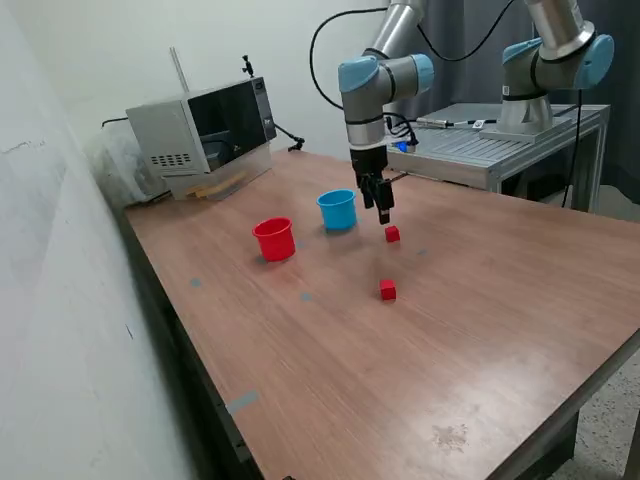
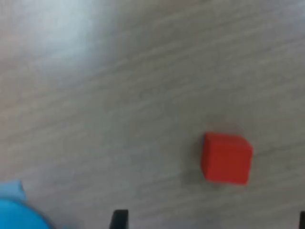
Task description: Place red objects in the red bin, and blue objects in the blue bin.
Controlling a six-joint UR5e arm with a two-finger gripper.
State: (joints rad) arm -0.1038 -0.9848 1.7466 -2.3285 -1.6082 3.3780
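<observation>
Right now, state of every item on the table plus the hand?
red cup: upright, open end up, contents not visible.
blue cup: upright, open end up, contents not visible.
red cube near the hand: loose on the table, not gripped.
second red cube: loose on the table, nearer the camera.
hand: above the table beside the blue cup, holding nothing, fingers apart.
microwave: door closed.
</observation>
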